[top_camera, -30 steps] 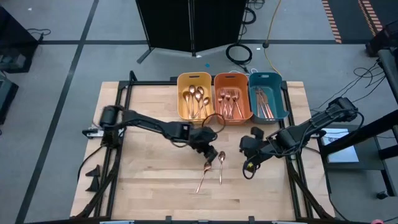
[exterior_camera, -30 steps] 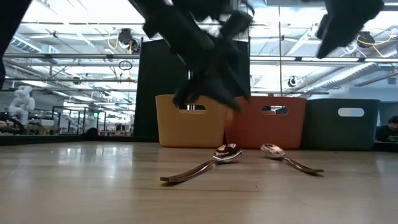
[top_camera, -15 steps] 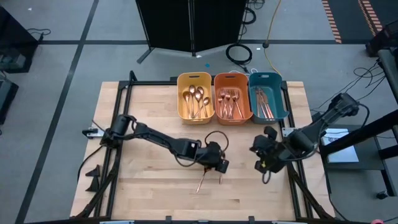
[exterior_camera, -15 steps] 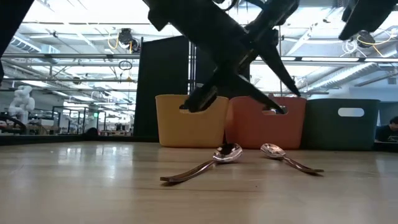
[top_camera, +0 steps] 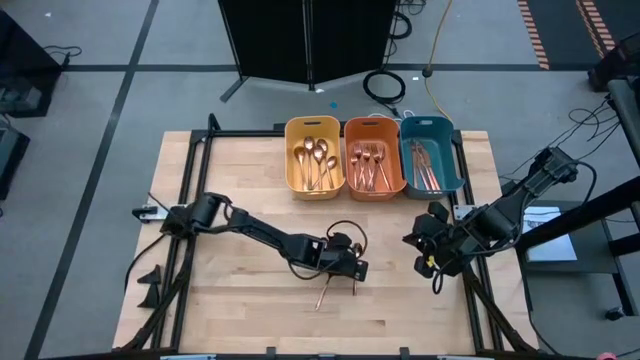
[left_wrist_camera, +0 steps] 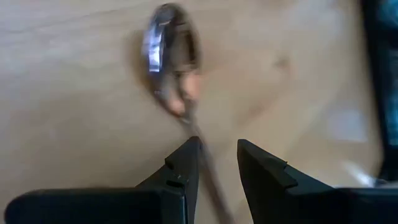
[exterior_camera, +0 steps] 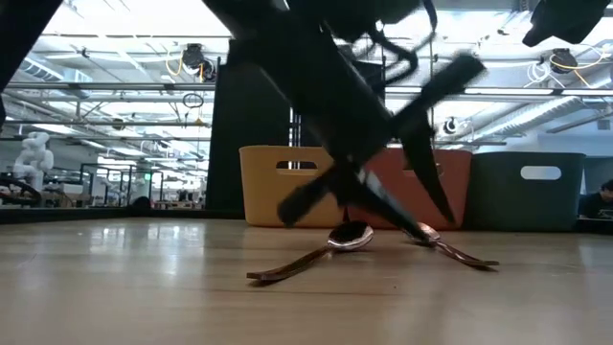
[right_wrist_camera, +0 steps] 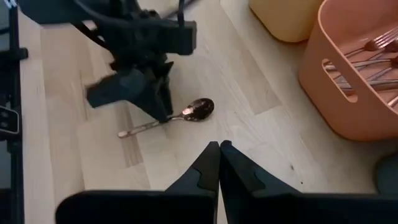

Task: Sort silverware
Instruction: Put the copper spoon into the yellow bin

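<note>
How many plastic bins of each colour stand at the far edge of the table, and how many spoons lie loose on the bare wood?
Yellow bin: 1
Orange bin: 1
Teal bin: 1
Loose spoons: 2
Total: 5

Two copper spoons (exterior_camera: pixel 316 251) lie flat on my desk (top_camera: pixel 230 300), near the middle toward its front edge, bowls pointing at the bins. More spoons (top_camera: pixel 314 160) fill the yellow bin, forks (top_camera: pixel 371 165) the orange, knives (top_camera: pixel 425 165) the teal, along the back edge.
</note>
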You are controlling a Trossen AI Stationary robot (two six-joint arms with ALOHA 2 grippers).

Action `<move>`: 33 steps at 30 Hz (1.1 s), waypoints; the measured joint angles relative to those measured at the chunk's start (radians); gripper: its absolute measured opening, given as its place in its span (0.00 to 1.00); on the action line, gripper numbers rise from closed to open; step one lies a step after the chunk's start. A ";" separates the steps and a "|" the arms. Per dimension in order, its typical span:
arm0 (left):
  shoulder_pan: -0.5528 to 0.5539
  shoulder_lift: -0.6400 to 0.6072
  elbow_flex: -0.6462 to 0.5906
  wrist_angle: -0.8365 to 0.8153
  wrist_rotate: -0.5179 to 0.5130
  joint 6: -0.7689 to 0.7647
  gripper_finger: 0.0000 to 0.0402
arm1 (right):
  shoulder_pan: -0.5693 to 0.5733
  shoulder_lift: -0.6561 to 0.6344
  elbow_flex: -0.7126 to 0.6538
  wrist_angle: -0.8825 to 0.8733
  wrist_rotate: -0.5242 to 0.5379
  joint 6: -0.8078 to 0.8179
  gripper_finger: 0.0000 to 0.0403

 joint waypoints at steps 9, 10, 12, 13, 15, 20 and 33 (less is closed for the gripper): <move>-0.019 0.097 0.109 -0.167 -0.043 0.075 0.26 | 0.000 0.002 0.000 0.011 -0.001 -0.007 0.00; -0.020 0.100 0.117 -0.208 -0.058 0.087 0.26 | 0.000 0.002 0.000 0.010 0.000 -0.010 0.00; -0.021 0.101 0.126 -0.288 -0.082 0.118 0.26 | 0.000 0.002 0.000 0.012 0.000 -0.020 0.00; -0.021 0.101 0.128 -0.311 -0.095 0.133 0.26 | 0.000 0.002 0.000 0.011 0.000 -0.025 0.00; -0.022 0.101 0.127 -0.296 -0.129 0.205 0.26 | 0.000 0.002 0.000 0.012 0.000 -0.035 0.00; -0.047 0.039 0.151 -0.268 -0.223 0.435 0.26 | 0.000 0.002 0.000 0.010 0.000 -0.044 0.00; -0.189 -0.133 0.178 -0.665 -0.386 0.174 0.26 | 0.000 0.002 0.000 0.011 -0.001 -0.092 0.00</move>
